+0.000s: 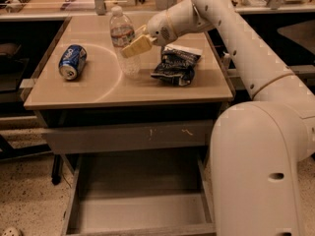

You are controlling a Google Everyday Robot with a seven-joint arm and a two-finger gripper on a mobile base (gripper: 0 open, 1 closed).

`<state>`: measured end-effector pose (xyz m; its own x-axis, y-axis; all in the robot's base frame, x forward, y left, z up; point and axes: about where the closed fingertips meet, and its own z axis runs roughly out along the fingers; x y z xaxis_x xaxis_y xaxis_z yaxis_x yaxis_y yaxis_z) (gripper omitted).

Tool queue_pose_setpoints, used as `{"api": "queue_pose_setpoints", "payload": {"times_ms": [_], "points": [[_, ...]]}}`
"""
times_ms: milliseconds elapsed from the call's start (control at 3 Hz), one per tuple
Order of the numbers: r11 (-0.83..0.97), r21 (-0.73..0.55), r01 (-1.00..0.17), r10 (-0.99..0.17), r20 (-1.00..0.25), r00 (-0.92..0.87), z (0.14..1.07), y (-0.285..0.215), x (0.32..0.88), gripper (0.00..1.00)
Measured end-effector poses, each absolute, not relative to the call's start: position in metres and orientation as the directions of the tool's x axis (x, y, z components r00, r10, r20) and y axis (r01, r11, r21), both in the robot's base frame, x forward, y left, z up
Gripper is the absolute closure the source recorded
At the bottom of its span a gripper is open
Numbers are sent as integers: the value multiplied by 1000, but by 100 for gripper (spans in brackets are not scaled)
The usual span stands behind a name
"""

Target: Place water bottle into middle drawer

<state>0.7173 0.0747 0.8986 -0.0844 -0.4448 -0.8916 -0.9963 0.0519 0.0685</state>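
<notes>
The water bottle (121, 33) stands upright on the wooden table top (98, 90), near the back middle. It is clear and ribbed, with a white cap and a dark-and-red label band. My gripper (134, 45) reaches in from the right and sits against the bottle's right front side at label height. Below the table, the middle drawer (142, 210) is pulled out, and its smooth grey floor is bare. My white arm covers the drawer's right side.
A blue soda can (72, 61) lies on its side at the table's left. A dark crumpled snack bag (176, 64) lies just right of the bottle. A shut grey drawer front with pale scratches (128, 136) sits above the open drawer. Speckled floor lies at left.
</notes>
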Motion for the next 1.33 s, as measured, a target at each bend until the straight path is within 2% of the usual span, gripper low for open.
{"api": "queue_pose_setpoints", "payload": {"times_ms": [1333], "points": [[198, 124, -972, -441, -875, -202, 885, 38, 613, 100]]}}
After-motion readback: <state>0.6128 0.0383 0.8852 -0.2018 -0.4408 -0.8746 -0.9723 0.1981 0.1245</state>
